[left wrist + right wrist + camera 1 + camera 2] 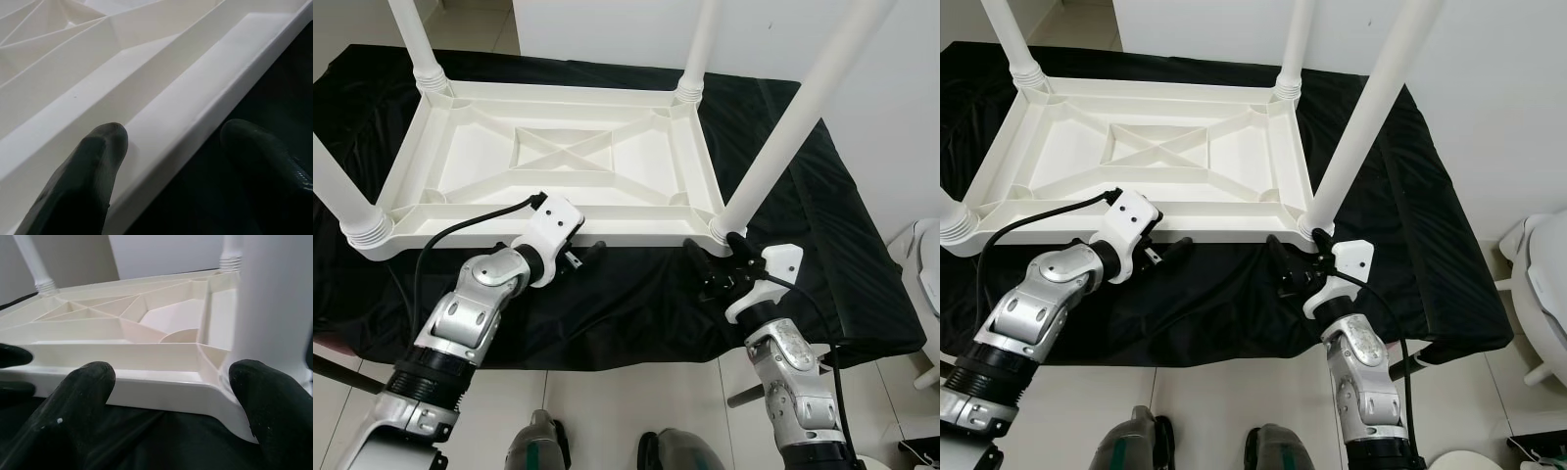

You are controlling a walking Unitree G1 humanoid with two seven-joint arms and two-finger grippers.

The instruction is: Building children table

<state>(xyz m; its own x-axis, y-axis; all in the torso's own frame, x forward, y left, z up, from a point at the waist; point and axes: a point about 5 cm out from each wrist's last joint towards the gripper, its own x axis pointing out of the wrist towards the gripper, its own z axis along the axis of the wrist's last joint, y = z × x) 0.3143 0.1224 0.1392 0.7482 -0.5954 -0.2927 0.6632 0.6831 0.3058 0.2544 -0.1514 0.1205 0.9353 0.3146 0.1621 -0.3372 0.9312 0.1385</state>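
The left gripper [590,252] sits right at the near edge of the table [558,157], fingers [93,171] spread apart with the rim running between them, not squeezing anything yet. The right gripper [713,262] is over by the near right corner, also spread wide, with the corner and the base of the leg [793,122] lined up in the gap between its fingers. The table itself lies upside down on a black cloth [636,294], ribbed underside facing up and all four legs already screwed in and pointing up. Looks like hollow moulded plastic, so probably pretty light and stiff, but the surface is smooth and glossy and could easily slip in a two-finger pinch. The rim seems the best place to grab since it's thin enough to fit between the fingers; the legs are rounder and fatter. With legs sticking up it's likely awkward and top-heavy when flipped, so two holds spread along the near rim make sense.
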